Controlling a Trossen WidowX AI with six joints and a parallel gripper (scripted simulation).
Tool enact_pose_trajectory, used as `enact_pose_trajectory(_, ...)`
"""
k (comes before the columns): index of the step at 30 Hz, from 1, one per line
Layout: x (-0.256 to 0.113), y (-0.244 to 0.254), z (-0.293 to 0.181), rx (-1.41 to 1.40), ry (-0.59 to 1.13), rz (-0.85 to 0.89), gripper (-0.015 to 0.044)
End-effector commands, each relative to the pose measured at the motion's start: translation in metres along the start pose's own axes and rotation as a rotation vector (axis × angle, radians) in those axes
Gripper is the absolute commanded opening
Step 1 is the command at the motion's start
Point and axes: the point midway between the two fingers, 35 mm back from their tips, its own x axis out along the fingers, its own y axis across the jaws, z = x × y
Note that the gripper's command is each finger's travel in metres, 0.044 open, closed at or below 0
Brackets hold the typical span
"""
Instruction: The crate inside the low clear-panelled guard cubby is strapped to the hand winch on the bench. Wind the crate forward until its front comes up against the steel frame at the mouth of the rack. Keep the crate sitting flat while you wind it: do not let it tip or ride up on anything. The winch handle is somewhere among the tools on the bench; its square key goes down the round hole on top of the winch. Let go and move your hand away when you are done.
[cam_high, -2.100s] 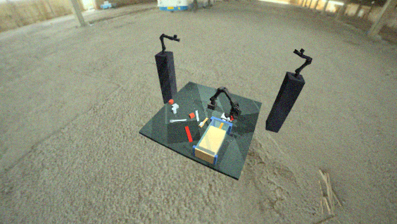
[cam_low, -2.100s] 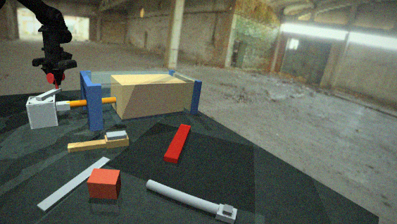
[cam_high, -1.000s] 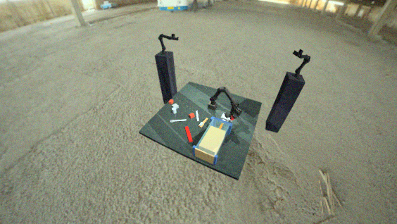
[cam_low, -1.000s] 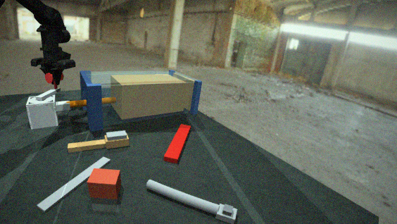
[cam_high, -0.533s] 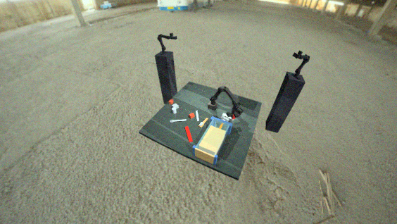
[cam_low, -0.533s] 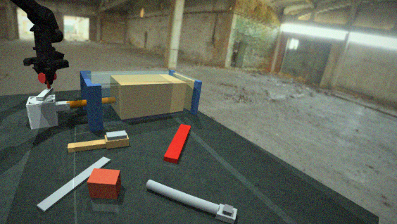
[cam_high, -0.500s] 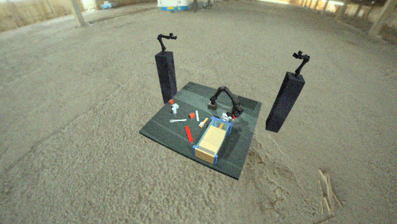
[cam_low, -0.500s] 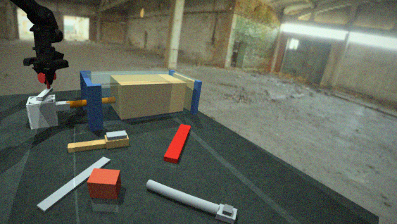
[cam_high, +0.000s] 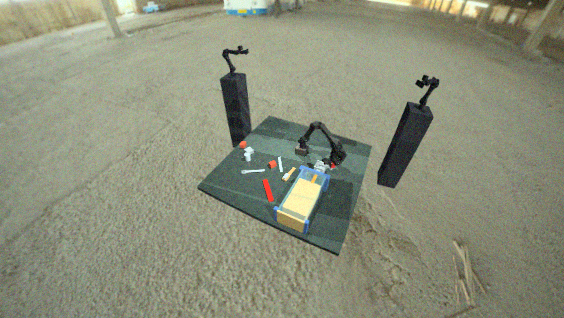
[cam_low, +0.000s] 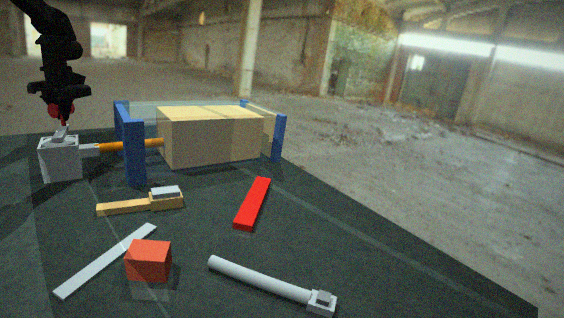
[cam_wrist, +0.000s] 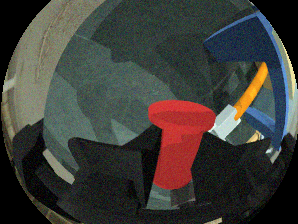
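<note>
The crate (cam_high: 300, 194) (cam_low: 215, 137) sits flat inside the clear-panelled cubby. A gap shows between its front and the blue frame (cam_low: 135, 155) (cam_wrist: 240, 45) at the mouth. An orange strap (cam_low: 111, 147) (cam_wrist: 253, 89) runs straight from the crate through the frame to the grey winch (cam_high: 320, 166) (cam_low: 61, 162). The crank handle's grey arm (cam_low: 61, 133) lies across the winch top. Its red knob (cam_wrist: 181, 117) stands up from the arm. My gripper (cam_high: 333, 163) (cam_low: 63, 119) (cam_wrist: 173, 124) is shut on the red knob. The fingers hide part of the handle; the square key is hidden.
A wooden-handled tool (cam_high: 289, 174) (cam_low: 122, 206), red bar (cam_high: 268, 190) (cam_low: 252, 204), pale flat bar (cam_high: 280, 164) (cam_low: 102, 263), orange-red block (cam_high: 272, 164) (cam_low: 148, 261) and square-headed rod (cam_high: 254, 171) (cam_low: 260, 280) lie beside the cubby. Other small pieces lie farther off. Two other arms stand on pillars.
</note>
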Motion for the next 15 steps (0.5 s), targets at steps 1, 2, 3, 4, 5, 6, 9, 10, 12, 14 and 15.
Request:
enact_pose_trajectory(1, 0.002, 0.016, -0.019, -0.028, 0.038, 0.023, 0.0000)
enact_pose_trajectory(2, 0.002, 0.017, -0.020, -0.028, 0.038, 0.023, 0.0000)
enact_pose_trajectory(3, 0.002, 0.018, -0.021, -0.028, 0.038, 0.023, 0.0000)
enact_pose_trajectory(4, 0.002, 0.018, -0.022, -0.028, 0.038, 0.023, 0.0000)
enact_pose_trajectory(5, 0.002, 0.019, -0.023, -0.028, 0.038, 0.023, 0.0000)
enact_pose_trajectory(6, 0.002, 0.020, -0.024, -0.028, 0.038, 0.023, 0.0000)
enact_pose_trajectory(9, 0.001, 0.021, -0.028, -0.028, 0.038, 0.023, 0.0000)
enact_pose_trajectory(10, 0.001, 0.022, -0.029, -0.028, 0.039, 0.023, 0.0000)
enact_pose_trajectory(12, 0.001, 0.023, -0.031, -0.028, 0.039, 0.023, 0.0000)
enact_pose_trajectory(14, 0.001, 0.024, -0.033, -0.028, 0.039, 0.023, 0.0000)
enact_pose_trajectory(15, 0.001, 0.024, -0.034, -0.028, 0.039, 0.023, 0.0000)
